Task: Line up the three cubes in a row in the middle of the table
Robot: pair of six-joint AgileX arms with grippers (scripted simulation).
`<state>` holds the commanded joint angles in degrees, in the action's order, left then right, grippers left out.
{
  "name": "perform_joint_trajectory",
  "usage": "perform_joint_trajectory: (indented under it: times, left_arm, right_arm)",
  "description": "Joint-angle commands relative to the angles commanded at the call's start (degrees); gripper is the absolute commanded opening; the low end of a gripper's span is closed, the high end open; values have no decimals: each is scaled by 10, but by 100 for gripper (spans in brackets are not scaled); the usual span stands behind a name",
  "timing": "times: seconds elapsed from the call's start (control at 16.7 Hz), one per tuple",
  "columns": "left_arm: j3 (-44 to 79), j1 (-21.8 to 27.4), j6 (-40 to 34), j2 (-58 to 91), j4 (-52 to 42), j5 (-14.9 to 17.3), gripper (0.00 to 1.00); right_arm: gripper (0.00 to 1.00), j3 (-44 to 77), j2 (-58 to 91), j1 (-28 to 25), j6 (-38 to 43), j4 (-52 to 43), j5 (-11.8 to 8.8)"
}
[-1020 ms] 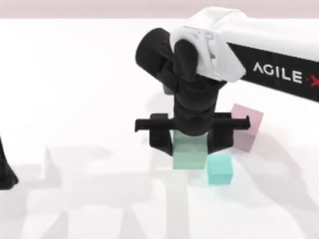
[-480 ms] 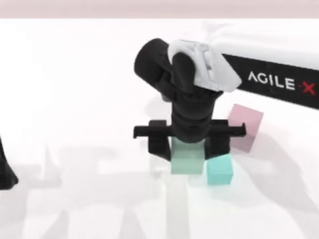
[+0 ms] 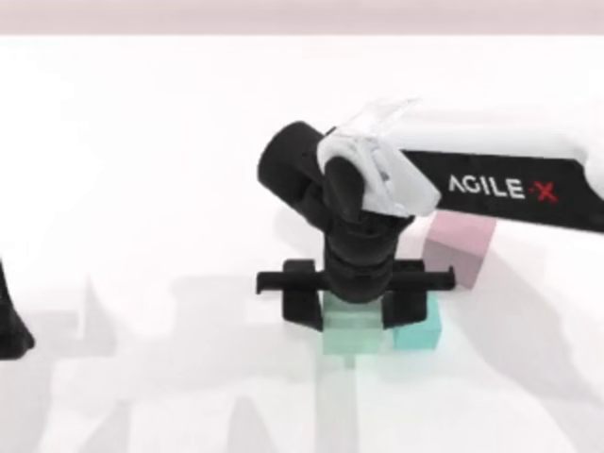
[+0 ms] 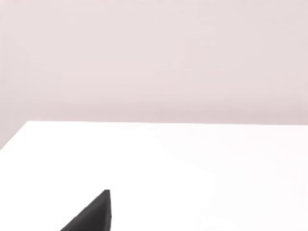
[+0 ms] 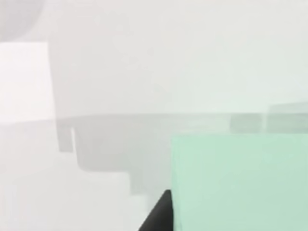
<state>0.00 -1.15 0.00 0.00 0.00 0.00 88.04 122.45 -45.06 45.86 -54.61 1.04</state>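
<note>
In the top view my right gripper (image 3: 351, 319) points down, shut on the pale mint-green cube (image 3: 351, 332), one dark finger on each side. In the right wrist view that mint-green cube (image 5: 240, 183) fills the corner with one fingertip (image 5: 161, 214) against its edge. The small turquoise cube (image 3: 422, 332) sits just right of the held cube, partly under a finger. The dusty pink cube (image 3: 462, 247) stands behind them to the right, partly hidden by the arm. My left arm (image 3: 9, 330) is parked at the left edge; one fingertip (image 4: 94, 214) shows over the bare white table (image 4: 192, 168).
The white table (image 3: 142, 189) stretches to the left and towards the back. A pinkish strip (image 3: 283, 14) runs along its far edge. The right arm's white and black forearm (image 3: 510, 179) reaches in from the right above the pink cube.
My right gripper has moved towards the table's front edge with the mint-green cube, bringing it level with the turquoise cube. The turquoise and pink cubes stayed put. The left arm has not moved.
</note>
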Motion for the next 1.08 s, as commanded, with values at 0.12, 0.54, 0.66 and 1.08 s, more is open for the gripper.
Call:
perform_joint_trajectory:
  times: [0.12, 0.54, 0.66, 1.08]
  left_arm:
    - [0, 0, 0, 0, 0, 0, 100]
    - [0, 0, 0, 0, 0, 0, 100]
    - [0, 0, 0, 0, 0, 0, 100]
    - [0, 0, 0, 0, 0, 0, 100]
  right_arm:
    - [8, 0, 0, 0, 0, 0, 0]
    - [60, 0, 0, 0, 0, 0, 0]
    - [75, 0, 0, 0, 0, 0, 0]
    - [100, 0, 0, 0, 0, 0, 0]
